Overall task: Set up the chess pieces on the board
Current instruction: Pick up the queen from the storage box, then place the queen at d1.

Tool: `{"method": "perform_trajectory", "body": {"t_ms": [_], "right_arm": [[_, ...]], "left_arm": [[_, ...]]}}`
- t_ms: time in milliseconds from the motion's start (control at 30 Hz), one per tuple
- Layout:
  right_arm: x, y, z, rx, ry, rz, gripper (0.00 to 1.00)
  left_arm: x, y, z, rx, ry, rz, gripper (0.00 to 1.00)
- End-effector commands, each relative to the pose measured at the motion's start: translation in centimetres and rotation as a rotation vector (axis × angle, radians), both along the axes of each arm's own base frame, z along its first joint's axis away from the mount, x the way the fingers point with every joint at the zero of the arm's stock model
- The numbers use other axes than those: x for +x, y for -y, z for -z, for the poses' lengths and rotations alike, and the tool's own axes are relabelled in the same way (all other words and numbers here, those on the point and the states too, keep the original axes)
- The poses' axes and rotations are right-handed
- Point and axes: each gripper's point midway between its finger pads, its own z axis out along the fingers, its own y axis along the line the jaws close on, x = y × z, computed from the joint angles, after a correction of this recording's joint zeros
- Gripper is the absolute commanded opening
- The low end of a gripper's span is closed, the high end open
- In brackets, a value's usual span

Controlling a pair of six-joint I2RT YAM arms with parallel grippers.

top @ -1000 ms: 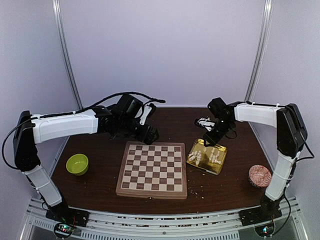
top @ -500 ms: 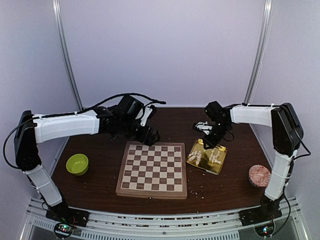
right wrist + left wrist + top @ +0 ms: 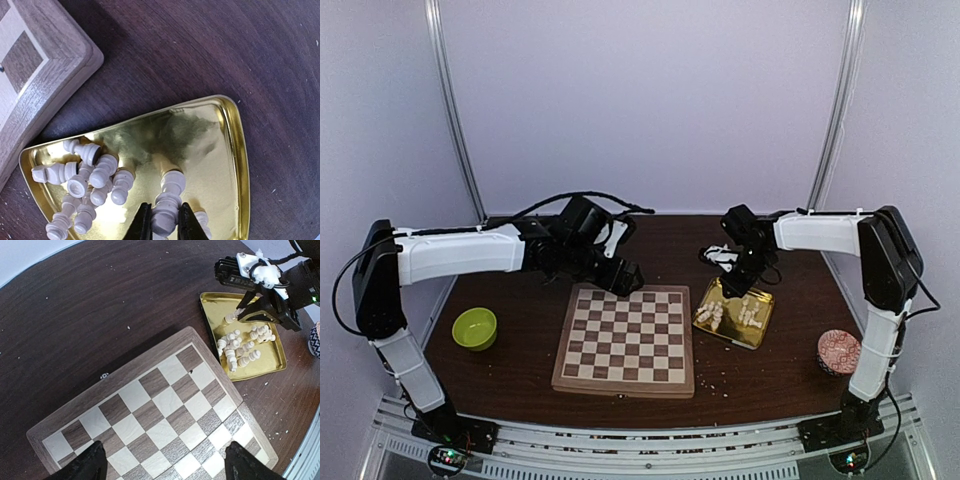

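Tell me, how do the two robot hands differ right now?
The left gripper stands wide open; the right gripper is pinched shut on a cream chess piece. The left gripper holds nothing and hangs over the board; the right gripper reaches down into the gold tray, beside the other pieces lying there. Both are black, with two fingers.

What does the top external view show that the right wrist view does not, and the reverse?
Only the top external view shows the green bowl, the round patterned object and the whole board, with no pieces on it. Only the right wrist view shows, close up, the right jaws closed on one chess piece in the tray. Both views show the gold tray, the other chess pieces heaped in it, and the near corner of the board.
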Motion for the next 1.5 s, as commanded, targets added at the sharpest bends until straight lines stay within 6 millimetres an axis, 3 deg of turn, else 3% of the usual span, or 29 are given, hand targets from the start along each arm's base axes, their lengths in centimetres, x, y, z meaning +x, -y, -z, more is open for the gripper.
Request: {"method": "perform_trajectory", "body": {"t_ms": [0, 233, 467, 567, 733, 867, 1133, 1333, 1467], "right_arm": [[0.7, -0.1, -1.3, 0.002, 0.062, 0.003, 0.06], [0.7, -0.1, -3.2, 0.027, 0.108, 0.003, 0.00], [0.1, -0.2, -4.2, 0.115, 0.076, -0.021, 0.00], [-1.6, -1.2, -5.3, 0.237, 0.014, -0.093, 0.00], [-7.4, -4.3, -10.0, 0.529, -0.084, -0.336, 0.00], [-10.3, -5.8, -13.0, 0.654, -0.121, -0.432, 0.00], [-12.6, -7.9, -15.6, 0.575, -0.118, -0.562, 0.00], [-14.5, -10.8, -15.1, 0.432, -0.091, -0.664, 0.00], [-15.0, -13.9, -13.5, 0.303, -0.045, -0.702, 0.00]], "left_arm": [[0.3, 0.6, 0.0, -0.044, -0.001, 0.002, 0.83], [-0.1, 0.4, 0.3, -0.038, -0.008, 0.005, 0.83], [-0.4, 0.7, 0.4, -0.045, -0.021, 0.029, 0.83], [-0.7, 1.0, 0.1, -0.055, -0.025, 0.051, 0.82], [-2.0, 0.7, -1.2, -0.049, -0.021, 0.129, 0.83], [-1.5, -1.3, -4.0, 0.004, 0.043, 0.144, 0.83], [3.5, -7.9, -9.1, -0.006, 0.134, -0.010, 0.85], [7.5, -12.4, -11.2, -0.004, 0.219, -0.120, 0.85], [8.1, -15.6, -12.0, -0.064, 0.243, -0.190, 0.86]]}}
